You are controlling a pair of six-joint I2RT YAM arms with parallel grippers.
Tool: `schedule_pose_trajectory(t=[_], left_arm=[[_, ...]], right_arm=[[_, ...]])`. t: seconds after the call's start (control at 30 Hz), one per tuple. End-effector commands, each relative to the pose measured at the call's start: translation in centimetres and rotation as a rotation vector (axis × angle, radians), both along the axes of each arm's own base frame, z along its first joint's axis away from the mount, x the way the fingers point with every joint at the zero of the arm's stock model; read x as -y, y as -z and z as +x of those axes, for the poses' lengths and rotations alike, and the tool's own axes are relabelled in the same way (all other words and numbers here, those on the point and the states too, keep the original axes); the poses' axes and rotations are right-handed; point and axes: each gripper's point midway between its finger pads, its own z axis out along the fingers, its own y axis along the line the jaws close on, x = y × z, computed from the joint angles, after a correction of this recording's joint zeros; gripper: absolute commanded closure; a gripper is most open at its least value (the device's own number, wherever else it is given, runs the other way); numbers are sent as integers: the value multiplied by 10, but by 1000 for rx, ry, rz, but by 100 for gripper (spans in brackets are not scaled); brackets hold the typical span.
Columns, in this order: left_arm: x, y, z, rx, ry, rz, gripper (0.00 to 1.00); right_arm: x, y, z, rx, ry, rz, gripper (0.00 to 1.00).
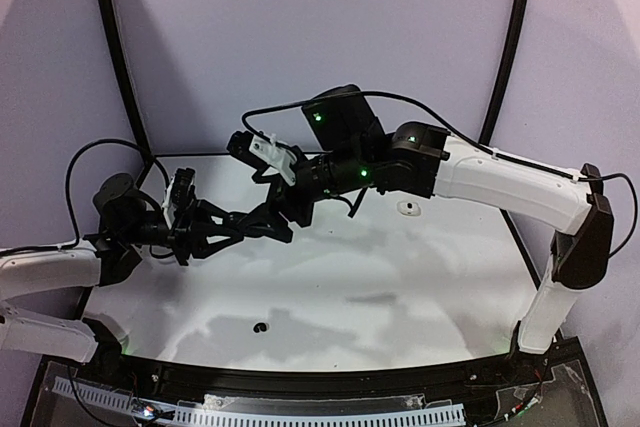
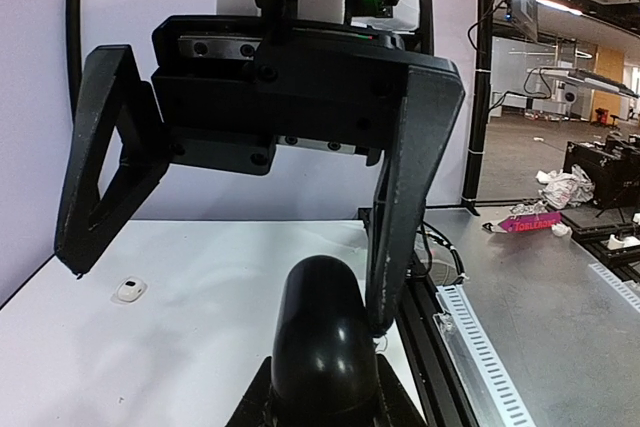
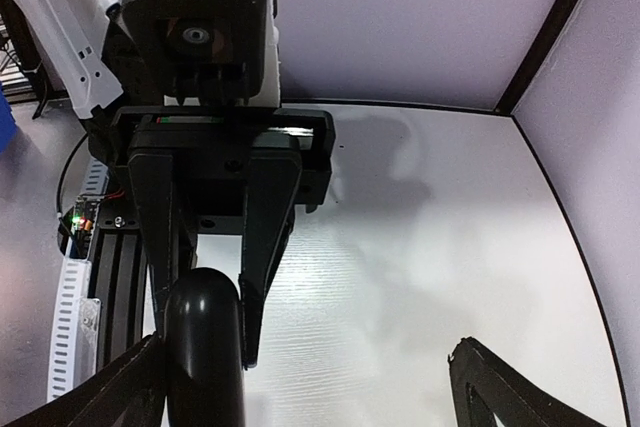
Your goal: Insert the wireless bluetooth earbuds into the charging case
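**Black case held aloft in left hand; earbuds lie loose on the worktop**

Hands meet in the air at about 10 o'clock from the worktop centre, facing each other.

Left hand: clenched on a smooth, rounded black case, fingers pressed to its flanks. The rounded end points at the opposite hand. No open lid or seam shows from either wrist view, so I cannot tell whether it is shut.

Right hand: fingers spread wide either side of the case end, grasping nothing. One finger stands just beside the case; contact cannot be judged.

Why so, as I judge it: the left hand steadies the case off the surface so the right can work on its end, probably the lid, or go and fetch an earbud. Nothing is inserted yet.

Count, top view:
- Cases: one, the black one.
- White earbud: one small white speck at 2 o'clock, well apart from both hands.
- Black earbud: one small dark speck at 7 o'clock, near the front edge; too small to be certain.
- No further earbuds or cases seen.
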Motion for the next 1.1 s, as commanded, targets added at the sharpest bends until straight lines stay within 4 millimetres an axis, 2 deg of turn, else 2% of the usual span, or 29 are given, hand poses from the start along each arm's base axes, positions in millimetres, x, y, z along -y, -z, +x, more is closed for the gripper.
schedule_pose_trajectory(t=[0.0, 0.1, 0.33, 0.6, 1.07], left_arm=[[-1, -12, -12, 75, 52, -25, 99], [-1, -13, -13, 79, 61, -29, 99], [-2, -15, -18, 71, 96, -31, 99], [-2, -11, -22, 63, 120, -19, 99], [-2, -9, -23, 57, 133, -9, 99]], right_arm=[[7, 9, 15, -11, 66, -32, 3], [12, 19, 22, -13, 96, -69, 4], [23, 21, 42, 23, 189, -104, 5], [32, -10, 59, 57, 253, -22, 5], [40, -35, 66, 60, 292, 49, 6]])
